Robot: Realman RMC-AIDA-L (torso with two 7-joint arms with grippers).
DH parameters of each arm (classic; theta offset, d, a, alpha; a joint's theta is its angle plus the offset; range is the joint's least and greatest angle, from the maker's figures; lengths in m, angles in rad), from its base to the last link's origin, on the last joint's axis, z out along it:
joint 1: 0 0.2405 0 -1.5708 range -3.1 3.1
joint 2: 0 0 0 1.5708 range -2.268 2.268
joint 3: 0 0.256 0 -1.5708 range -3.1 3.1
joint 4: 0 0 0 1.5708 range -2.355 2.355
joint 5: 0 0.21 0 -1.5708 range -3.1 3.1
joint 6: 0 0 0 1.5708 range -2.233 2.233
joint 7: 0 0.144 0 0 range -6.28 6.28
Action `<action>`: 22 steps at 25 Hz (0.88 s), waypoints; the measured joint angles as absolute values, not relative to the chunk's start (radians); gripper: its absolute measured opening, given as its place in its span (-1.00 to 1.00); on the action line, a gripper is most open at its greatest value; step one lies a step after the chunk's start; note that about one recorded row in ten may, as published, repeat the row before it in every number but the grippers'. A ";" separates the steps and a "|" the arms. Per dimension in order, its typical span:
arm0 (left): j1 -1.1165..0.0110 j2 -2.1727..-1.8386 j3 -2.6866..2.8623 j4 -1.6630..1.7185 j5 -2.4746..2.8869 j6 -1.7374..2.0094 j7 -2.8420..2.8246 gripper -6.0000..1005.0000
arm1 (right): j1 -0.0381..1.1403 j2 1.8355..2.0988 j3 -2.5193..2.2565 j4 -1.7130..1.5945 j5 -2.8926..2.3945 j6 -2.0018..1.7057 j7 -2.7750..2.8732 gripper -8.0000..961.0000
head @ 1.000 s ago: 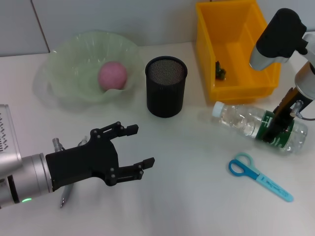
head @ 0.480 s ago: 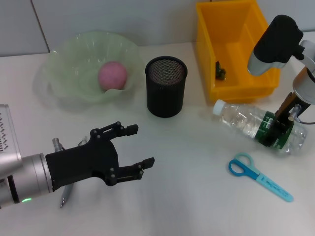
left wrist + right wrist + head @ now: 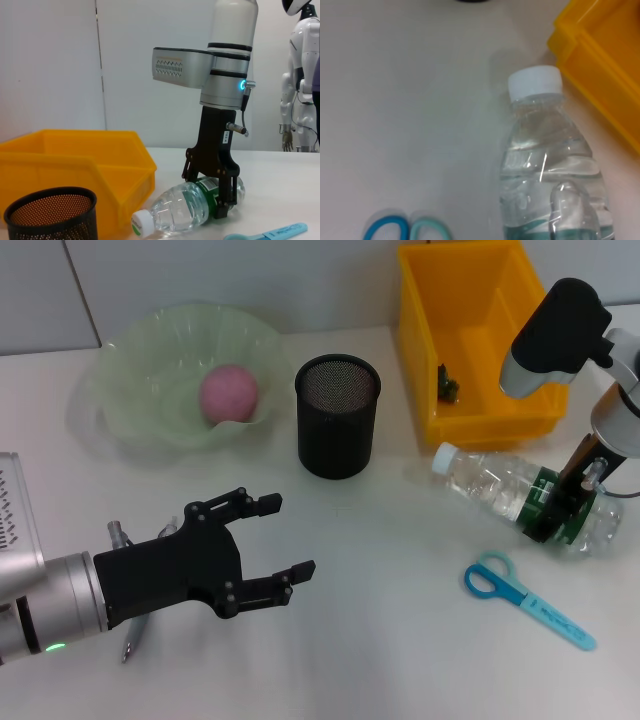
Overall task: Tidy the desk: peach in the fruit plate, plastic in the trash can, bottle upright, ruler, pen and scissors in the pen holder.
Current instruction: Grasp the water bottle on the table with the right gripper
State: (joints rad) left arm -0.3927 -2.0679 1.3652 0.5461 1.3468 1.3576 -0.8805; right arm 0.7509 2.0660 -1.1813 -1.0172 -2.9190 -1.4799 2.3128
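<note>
The clear bottle [image 3: 500, 488] lies on its side at the right, white cap toward the pen holder. My right gripper [image 3: 556, 514] is shut on the bottle at its green label; the left wrist view shows the gripper [image 3: 218, 197] with a finger on each side of the bottle [image 3: 180, 206]. Blue scissors [image 3: 528, 600] lie in front of it. The peach [image 3: 230, 392] sits in the green fruit plate [image 3: 140, 375]. My left gripper [image 3: 272, 540] hovers open at the front left, over a grey pen [image 3: 130, 640]. The ruler is out of view.
A black mesh pen holder [image 3: 338, 415] stands mid-table. The yellow bin [image 3: 480, 420] at the back right holds a small dark scrap [image 3: 449, 388]. In the right wrist view the bottle cap [image 3: 535, 81] lies close to the bin wall [image 3: 605, 60].
The right arm's wrist has come down slightly. The left arm has not moved.
</note>
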 joint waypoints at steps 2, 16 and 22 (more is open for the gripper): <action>-0.393 -2.068 1.365 0.546 1.347 1.358 -0.881 0.52 | 0.751 2.064 -1.181 -1.017 -2.919 -1.476 2.316 0.74; -0.393 -2.068 1.366 0.546 1.347 1.362 -0.880 0.52 | 0.765 2.048 -1.180 -0.970 -2.919 -1.450 2.352 0.63; -0.394 -2.068 1.367 0.547 1.347 1.363 -0.879 0.52 | 0.757 2.053 -1.183 -1.002 -2.919 -1.464 2.346 0.63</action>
State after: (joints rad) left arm -0.3938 -2.0678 1.3668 0.5468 1.3468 1.3629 -0.8791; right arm 0.7569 2.0526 -1.1827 -1.0022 -2.9192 -1.4641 2.3459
